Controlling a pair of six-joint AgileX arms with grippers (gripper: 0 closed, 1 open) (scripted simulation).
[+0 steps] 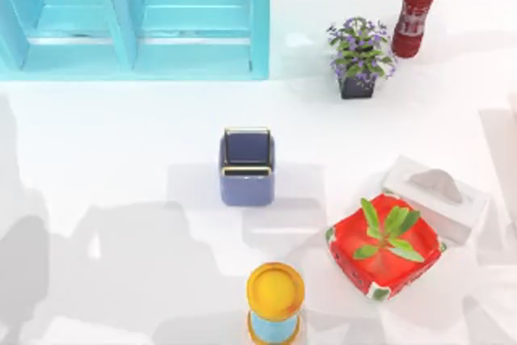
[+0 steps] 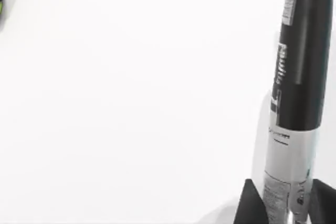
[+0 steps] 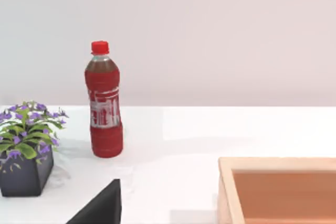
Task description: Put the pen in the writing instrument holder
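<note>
The left gripper (image 2: 286, 205) is pinching the pen (image 2: 296, 87), its dark fingers (image 2: 249, 203) pressing either side of the silver end while the black barrel is stretching away over bare white table (image 2: 131, 103). The holder (image 1: 246, 167) is standing upright near the table's middle, in front of the blue cabinet (image 1: 133, 18). Right of the holder are sitting a red box (image 1: 385, 246), a tissue box (image 1: 436, 199), a flowerpot (image 1: 359, 58) and a bottle (image 1: 414, 10); a yellow-topped cylinder (image 1: 275, 300) is standing just in front of it. I cannot tell the right gripper's state.

Red bottle (image 3: 104, 103), potted purple flowers (image 3: 25, 148), wooden tray (image 3: 278, 190)
</note>
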